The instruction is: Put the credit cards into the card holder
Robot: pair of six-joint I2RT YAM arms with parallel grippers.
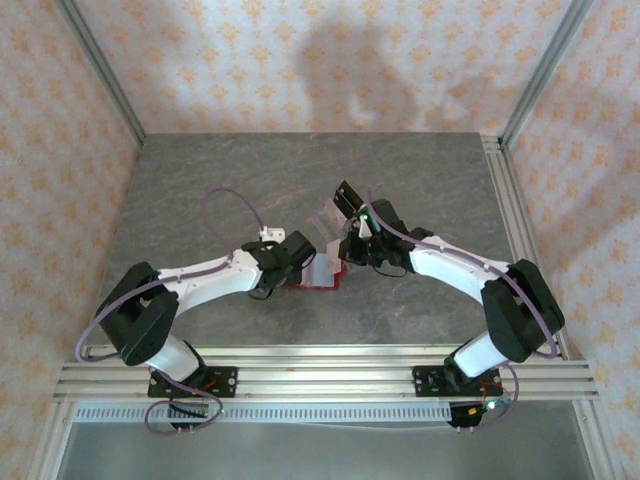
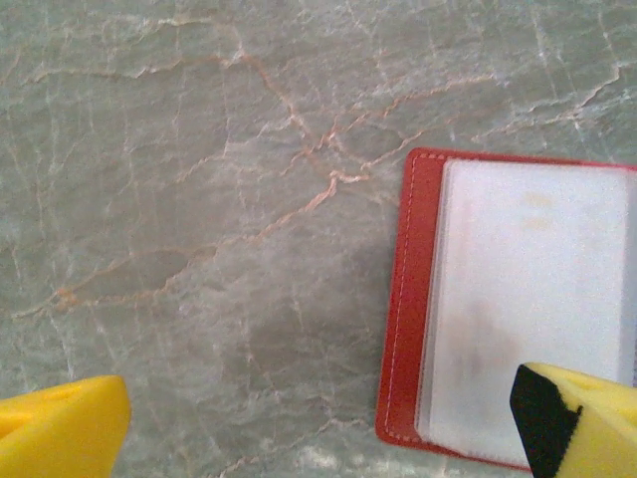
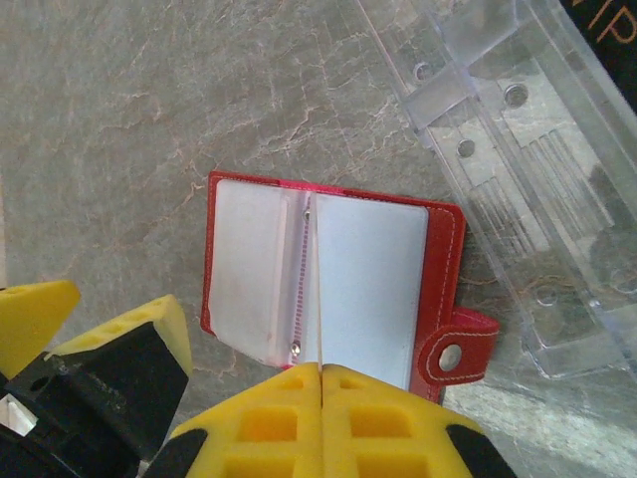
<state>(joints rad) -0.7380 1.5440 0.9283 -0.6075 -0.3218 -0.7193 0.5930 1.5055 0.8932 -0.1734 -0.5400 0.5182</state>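
The right claw (image 3: 320,370) is seen pressed together, and a thin pale card (image 3: 318,299) is pinched edge-on between its yellow fingers (image 3: 269,423). The card's far edge is pointed at the middle of the wallet (image 3: 438,259), just ahead of the fingertips. The wallet is laid open and flat on the table (image 2: 199,199), with its pale sleeves turned up and its snap tab (image 3: 453,357) folded out to the right of this claw. Further ahead and to the right of it, a clear rack (image 3: 528,149) is set on the table, close by the wallet, and a black card (image 3: 607,25) is glimpsed beyond the rack. The left claw (image 2: 320,398) is held spread wide over the table. One finger (image 2: 582,423) is placed over the near corner of the wallet (image 2: 403,299), while the other (image 2: 60,428) is kept well off to the side over bare stone; whether the wallet is actually touched cannot be told. From above, the left claw (image 1: 305,262) and the right claw (image 1: 345,250) are seen brought close together, with the wallet (image 1: 322,282) lying just below and between them.
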